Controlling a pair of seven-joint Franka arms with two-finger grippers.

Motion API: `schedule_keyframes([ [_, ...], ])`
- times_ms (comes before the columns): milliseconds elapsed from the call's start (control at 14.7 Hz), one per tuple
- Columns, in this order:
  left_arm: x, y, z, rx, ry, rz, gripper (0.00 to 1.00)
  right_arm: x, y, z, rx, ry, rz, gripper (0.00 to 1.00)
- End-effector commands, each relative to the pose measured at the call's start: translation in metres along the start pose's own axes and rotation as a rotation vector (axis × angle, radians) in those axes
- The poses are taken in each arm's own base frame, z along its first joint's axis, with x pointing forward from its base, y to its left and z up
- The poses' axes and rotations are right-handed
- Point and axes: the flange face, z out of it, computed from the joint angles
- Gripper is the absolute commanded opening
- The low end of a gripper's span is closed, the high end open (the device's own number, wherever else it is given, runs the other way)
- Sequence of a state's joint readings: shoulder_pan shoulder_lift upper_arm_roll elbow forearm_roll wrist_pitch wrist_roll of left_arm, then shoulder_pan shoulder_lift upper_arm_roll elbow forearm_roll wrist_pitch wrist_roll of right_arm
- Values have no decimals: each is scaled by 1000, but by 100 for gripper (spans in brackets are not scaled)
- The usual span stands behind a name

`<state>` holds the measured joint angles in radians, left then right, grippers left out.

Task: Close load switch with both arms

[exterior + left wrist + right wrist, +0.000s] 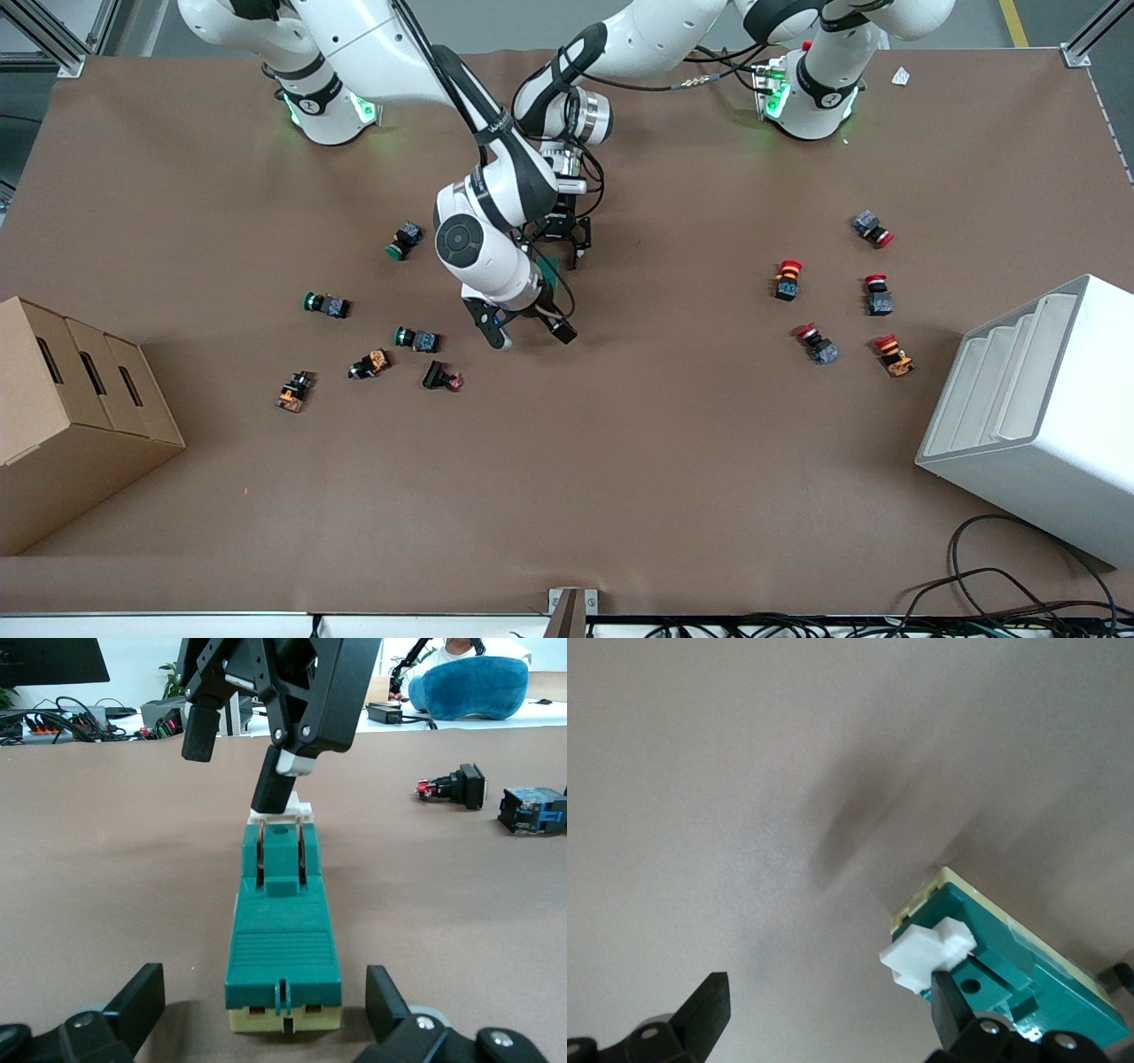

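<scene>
The load switch (283,930) lies between the wide-open left claw (266,1014); the right claw (824,1019), spread wide, has one finger on its white lever (926,950).

The front camera looks down on the whole table (620,496); both wrist cameras sit close to the load switch (282,939).

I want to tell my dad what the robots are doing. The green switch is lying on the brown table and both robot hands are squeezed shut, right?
Not quite. The load switch does lie on the brown table, but both hands are open. The left wrist view shows the left gripper spread wide around the switch, and the right gripper open too, one finger touching the white lever.
</scene>
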<state>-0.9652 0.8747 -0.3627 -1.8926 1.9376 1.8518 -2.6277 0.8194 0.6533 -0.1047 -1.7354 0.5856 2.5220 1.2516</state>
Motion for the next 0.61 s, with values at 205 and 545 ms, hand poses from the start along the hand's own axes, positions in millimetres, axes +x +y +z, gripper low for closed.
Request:
schedule_keyframes([
  [205, 5, 2, 4, 7, 15, 3, 100, 24, -6, 12, -7, 25, -68, 100],
  [545, 21, 8, -1, 38, 0, 22, 100, 103, -10, -59, -94, 50, -239, 100],
])
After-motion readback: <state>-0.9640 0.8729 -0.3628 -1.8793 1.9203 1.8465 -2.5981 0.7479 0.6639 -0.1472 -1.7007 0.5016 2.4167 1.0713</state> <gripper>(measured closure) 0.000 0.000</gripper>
